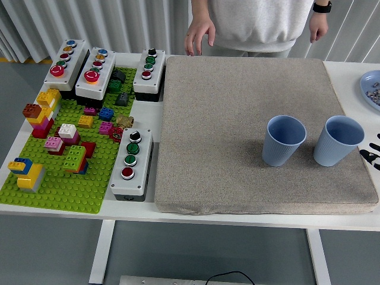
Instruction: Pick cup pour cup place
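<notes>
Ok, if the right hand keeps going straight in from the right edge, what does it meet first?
Most likely the right-hand blue cup, the nearest thing to the right hand along that line. Only fingertips show, so height and exact heading are unclear.
</notes>
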Controlling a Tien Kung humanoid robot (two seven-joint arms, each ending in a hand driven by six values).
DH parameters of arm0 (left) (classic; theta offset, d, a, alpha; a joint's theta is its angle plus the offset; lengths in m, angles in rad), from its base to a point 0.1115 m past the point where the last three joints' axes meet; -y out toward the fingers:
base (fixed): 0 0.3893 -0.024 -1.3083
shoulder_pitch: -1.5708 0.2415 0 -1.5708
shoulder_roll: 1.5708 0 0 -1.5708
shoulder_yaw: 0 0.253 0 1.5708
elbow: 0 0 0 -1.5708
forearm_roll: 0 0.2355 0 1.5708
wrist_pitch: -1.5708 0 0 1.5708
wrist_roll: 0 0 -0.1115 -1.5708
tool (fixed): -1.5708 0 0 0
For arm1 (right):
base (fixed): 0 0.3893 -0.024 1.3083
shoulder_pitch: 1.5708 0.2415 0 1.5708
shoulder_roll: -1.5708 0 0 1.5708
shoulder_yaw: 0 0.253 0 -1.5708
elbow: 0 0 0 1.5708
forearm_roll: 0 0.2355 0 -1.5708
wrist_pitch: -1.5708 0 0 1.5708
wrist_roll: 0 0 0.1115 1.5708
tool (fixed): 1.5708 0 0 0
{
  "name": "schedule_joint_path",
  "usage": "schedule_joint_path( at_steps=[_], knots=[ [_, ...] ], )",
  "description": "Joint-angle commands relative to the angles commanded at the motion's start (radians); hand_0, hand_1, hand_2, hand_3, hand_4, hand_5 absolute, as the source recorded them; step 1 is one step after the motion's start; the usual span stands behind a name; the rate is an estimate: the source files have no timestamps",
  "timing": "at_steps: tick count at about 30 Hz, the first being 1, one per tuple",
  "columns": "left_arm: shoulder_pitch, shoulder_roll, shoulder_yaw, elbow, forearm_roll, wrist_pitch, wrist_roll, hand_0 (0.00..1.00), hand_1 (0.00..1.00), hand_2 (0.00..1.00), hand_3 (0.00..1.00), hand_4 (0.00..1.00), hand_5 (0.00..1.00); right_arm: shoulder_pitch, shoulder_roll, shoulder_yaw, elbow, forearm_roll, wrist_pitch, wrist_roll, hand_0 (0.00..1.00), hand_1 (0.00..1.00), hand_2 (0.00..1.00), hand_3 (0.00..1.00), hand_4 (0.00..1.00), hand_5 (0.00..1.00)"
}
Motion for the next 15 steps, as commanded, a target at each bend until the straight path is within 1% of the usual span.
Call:
schedule_joint_path(
  at_steps=[6, 7, 9, 11, 15],
  knots=[
    [0.001, 0.0, -0.01, 0.0, 0.01, 0.001, 0.002, 0.74, 0.745, 0.808, 0.68, 0.523, 0.908, -0.008, -0.003, -0.004, 0.022, -0.027, 0.0, -0.009, 0.877, 0.859, 0.93, 0.966, 0.831, 0.168],
    [0.001, 0.0, -0.009, 0.0, 0.009, 0.001, 0.002, 0.74, 0.745, 0.808, 0.682, 0.522, 0.908, -0.01, -0.005, -0.005, 0.026, -0.029, -0.001, -0.011, 0.877, 0.862, 0.948, 0.968, 0.83, 0.164],
    [-0.001, 0.0, -0.009, 0.0, 0.009, 0.001, 0.002, 0.74, 0.745, 0.808, 0.682, 0.522, 0.908, -0.016, -0.01, -0.006, 0.037, -0.026, -0.005, -0.013, 0.877, 0.862, 0.948, 0.968, 0.83, 0.164],
    [-0.002, 0.001, -0.002, 0.0, 0.004, 0.0, 0.0, 0.74, 0.745, 0.808, 0.682, 0.522, 0.908, -0.024, -0.017, -0.01, 0.053, -0.026, -0.013, -0.014, 0.877, 0.862, 0.948, 0.968, 0.83, 0.164],
    [-0.002, 0.002, 0.006, 0.0, -0.004, 0.0, -0.001, 0.739, 0.745, 0.807, 0.68, 0.522, 0.911, -0.035, -0.025, -0.012, 0.074, -0.033, -0.011, -0.02, 0.878, 0.859, 0.956, 0.973, 0.83, 0.168]
  ],
)
